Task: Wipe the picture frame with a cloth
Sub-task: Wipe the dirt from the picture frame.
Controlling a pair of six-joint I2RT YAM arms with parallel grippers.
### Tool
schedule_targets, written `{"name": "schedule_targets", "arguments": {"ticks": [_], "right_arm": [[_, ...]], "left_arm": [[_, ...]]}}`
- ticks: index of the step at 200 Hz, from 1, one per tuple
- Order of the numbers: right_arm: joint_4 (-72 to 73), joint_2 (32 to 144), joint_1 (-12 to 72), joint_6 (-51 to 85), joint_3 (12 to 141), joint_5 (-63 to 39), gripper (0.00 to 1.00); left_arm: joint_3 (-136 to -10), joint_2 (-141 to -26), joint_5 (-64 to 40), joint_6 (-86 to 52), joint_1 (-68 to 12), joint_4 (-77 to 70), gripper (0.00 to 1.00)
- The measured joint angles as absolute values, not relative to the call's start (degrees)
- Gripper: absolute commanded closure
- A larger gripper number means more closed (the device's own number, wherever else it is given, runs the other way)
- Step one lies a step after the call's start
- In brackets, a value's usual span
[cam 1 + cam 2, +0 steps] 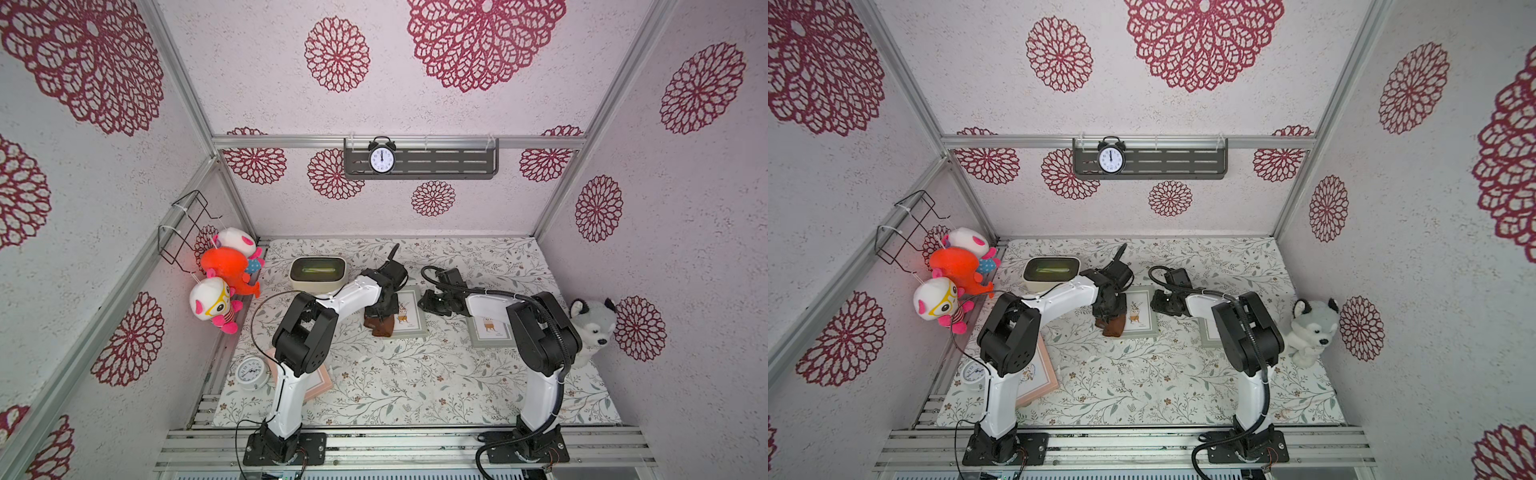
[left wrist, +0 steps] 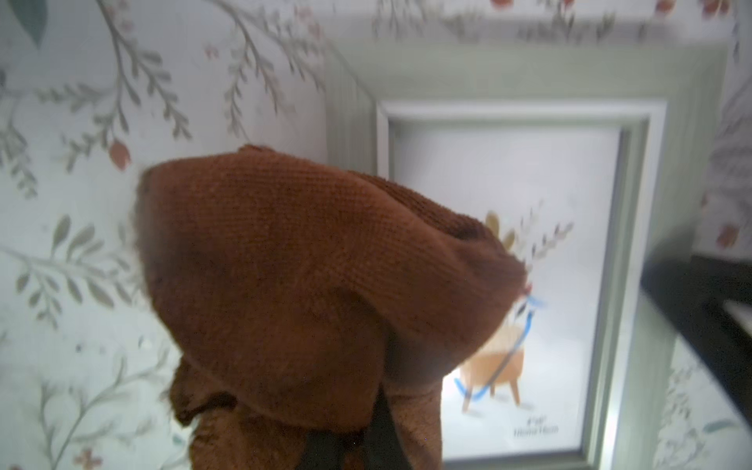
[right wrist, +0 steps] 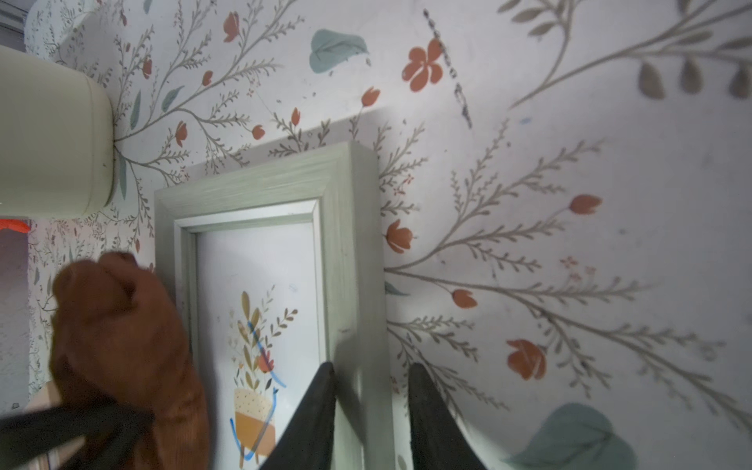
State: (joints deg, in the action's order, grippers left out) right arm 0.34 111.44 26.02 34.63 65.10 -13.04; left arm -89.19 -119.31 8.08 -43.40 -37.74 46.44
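Left claw (image 1: pixel 379 318) clamps the cloth (image 2: pixel 285 264), bunched lower left over the picture frame (image 3: pixel 346 244); right claw (image 3: pixel 372 368), narrowly parted, straddles its edge.

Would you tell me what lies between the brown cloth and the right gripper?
In the right wrist view, the glass of the green picture frame, with blue scribbles over a potted-plant print, lies between the brown cloth and the right gripper.

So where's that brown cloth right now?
In both top views the cloth sits near the middle of the table. It is pinched in the left gripper, at the left edge of the central green picture frame.
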Motion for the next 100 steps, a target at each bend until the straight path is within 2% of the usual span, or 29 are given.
{"name": "schedule_targets", "arguments": {"ticks": [26, 74, 100], "right_arm": [[0.84, 111.42, 26.0, 34.76, 64.86, -13.37, 0.69], [0.84, 111.42, 26.02, 35.16, 64.86, -13.32, 0.69], [0.89, 111.42, 26.02, 35.18, 64.86, -13.34, 0.69]], "left_arm": [[-91.24, -120.33, 10.87, -43.27, -39.07, 49.36, 1.0], [-110.69, -132.68, 12.21, -38.94, -33.52, 53.78, 1.0], [-111.35, -133.45, 11.07, -38.35, -32.01, 52.07, 1.0]]}}
